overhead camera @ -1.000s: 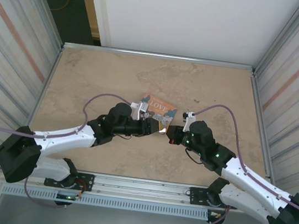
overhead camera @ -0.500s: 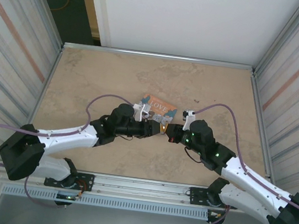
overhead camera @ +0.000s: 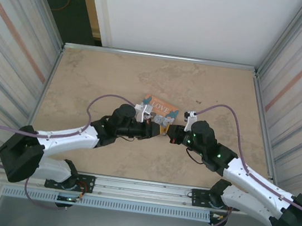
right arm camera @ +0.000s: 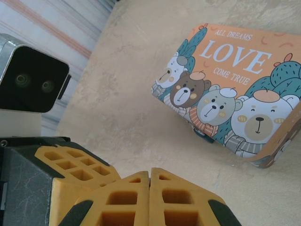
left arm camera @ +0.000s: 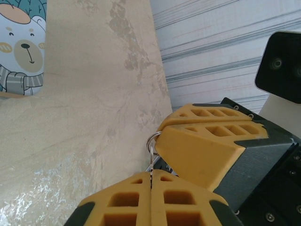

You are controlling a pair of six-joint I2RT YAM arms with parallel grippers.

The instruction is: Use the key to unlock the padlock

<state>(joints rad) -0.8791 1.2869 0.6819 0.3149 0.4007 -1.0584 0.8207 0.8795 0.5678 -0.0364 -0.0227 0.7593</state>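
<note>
You have the tan table (overhead camera: pixel 88 81) with both arms reaching in from the near edge, the left arm (overhead camera: pixel 75 135) from the left and the right arm (overhead camera: pixel 243 174) from the right, and they meet tip to tip around the middle. The orange LOVE box (overhead camera: pixel 162 106) lies flat just on the far side of that meeting point, apart from both tips. Your left gripper (overhead camera: pixel 161 130) is clenched: in its wrist view the yellow pads (left arm camera: pixel 181 197) are pressed together, and a thin metal sliver, the key (left arm camera: pixel 151 165), runs into their seam. A small silvery ring (left arm camera: pixel 153 140) at the key's far end rests against the tip of the right gripper (overhead camera: pixel 171 133), which sits just beside the left one. The right gripper's pads (right arm camera: pixel 183 197) are also clamped tight; you cannot tell whether they pinch any of the key. What looks like the padlock (right arm camera: pixel 203 133) is a small dark bit tucked under the box's near edge, too small to be sure of
</note>
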